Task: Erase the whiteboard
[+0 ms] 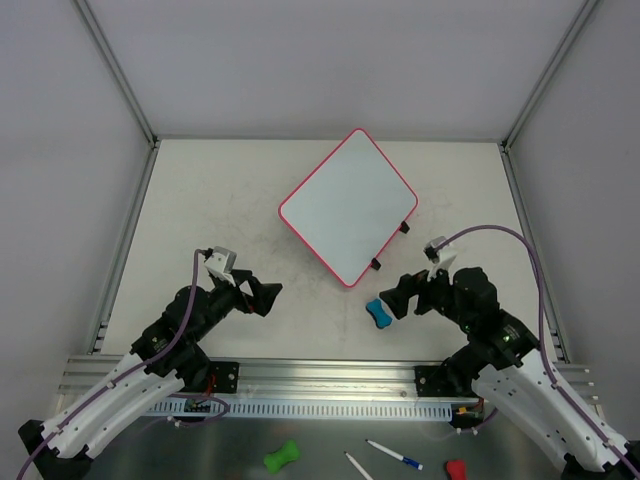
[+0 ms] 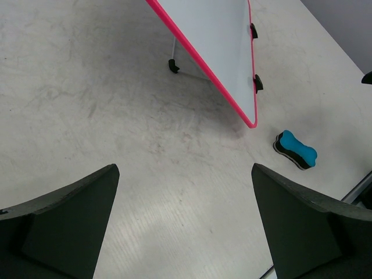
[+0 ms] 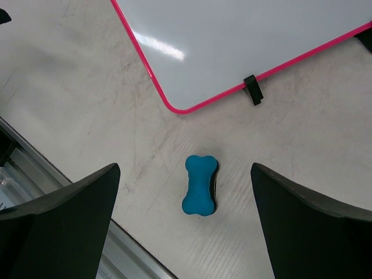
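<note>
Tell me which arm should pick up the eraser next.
Right. The blue eraser lies just ahead of the open right claw, centred in its wrist view. The left claw, also open, sits farther off.

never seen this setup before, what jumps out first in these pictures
The pink-red-rimmed whiteboard, turned like a diamond mid-table, stands out first. A blue bone-shaped eraser lies just off its near corner, right in front of the open right gripper; the left gripper, also open, sits farther left.

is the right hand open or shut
Open: the right hand has its dark fingers wide apart, gripping nothing; the blue bone-shaped eraser lies untouched on the table ahead of them.
</note>
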Tool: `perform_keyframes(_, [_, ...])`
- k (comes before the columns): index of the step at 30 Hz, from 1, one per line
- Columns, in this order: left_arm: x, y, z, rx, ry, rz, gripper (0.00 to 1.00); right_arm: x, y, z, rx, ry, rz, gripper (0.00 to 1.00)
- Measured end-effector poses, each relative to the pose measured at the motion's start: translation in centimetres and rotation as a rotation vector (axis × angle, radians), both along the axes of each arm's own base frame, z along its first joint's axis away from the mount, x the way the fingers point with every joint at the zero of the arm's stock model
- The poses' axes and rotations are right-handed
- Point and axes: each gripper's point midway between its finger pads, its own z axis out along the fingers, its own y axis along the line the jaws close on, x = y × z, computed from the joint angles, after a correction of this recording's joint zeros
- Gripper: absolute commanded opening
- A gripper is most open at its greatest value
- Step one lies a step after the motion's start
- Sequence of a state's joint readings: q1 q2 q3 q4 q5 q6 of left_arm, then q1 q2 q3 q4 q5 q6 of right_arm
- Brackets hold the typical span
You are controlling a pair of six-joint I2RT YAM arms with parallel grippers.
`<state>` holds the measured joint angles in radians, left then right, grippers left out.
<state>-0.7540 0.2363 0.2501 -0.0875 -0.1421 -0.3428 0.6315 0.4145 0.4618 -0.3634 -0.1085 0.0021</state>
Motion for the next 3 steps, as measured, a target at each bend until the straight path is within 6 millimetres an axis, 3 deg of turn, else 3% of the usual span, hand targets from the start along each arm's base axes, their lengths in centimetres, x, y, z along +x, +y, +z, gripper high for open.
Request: perform_keyframes(3, [0.00,0.00,0.00,0.000,0.000,0.000,0.99,-0.01,-0.02,0.08,0.000,-0.005,0.002,0.99])
